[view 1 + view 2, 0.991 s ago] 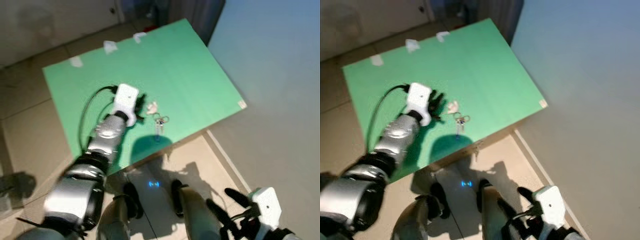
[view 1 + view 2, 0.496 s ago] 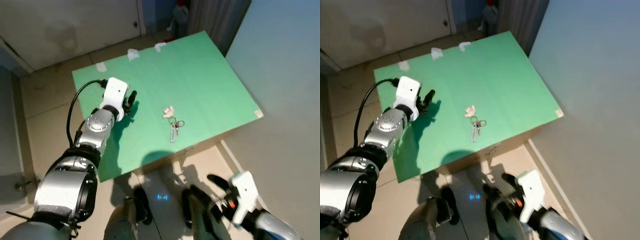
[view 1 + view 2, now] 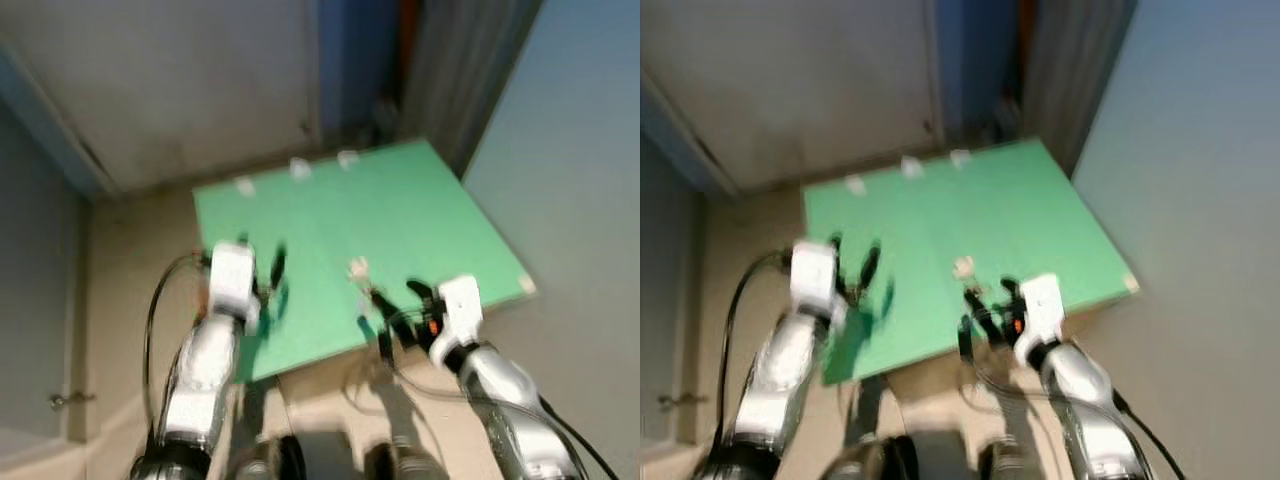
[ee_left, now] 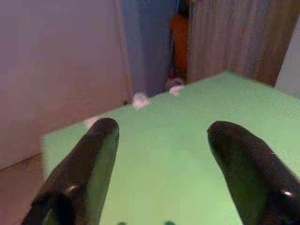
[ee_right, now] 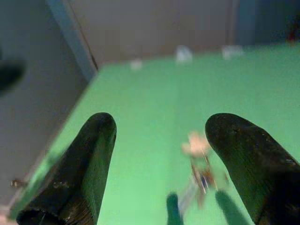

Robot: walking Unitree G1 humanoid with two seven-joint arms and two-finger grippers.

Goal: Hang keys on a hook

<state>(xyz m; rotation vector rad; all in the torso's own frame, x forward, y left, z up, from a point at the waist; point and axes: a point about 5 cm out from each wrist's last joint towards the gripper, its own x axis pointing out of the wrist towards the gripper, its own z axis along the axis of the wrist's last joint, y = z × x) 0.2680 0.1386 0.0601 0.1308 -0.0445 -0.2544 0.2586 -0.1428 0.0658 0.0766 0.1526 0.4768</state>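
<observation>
Just keys [image 5: 200, 171] on green board [image 5: 140, 117]

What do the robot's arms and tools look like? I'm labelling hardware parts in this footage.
Both arms are silver metal, ending in a white boxy wrist block. Each tool has two long, rounded black fingers: the left tool and the right tool. A thin black cable loops beside the left arm; another trails from the right arm. The right wrist block carries a small orange-red mark.

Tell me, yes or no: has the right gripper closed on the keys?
No. In the right wrist view the right gripper is open, its two fingers spread wide, and the keys lie on the green table beyond them.
</observation>
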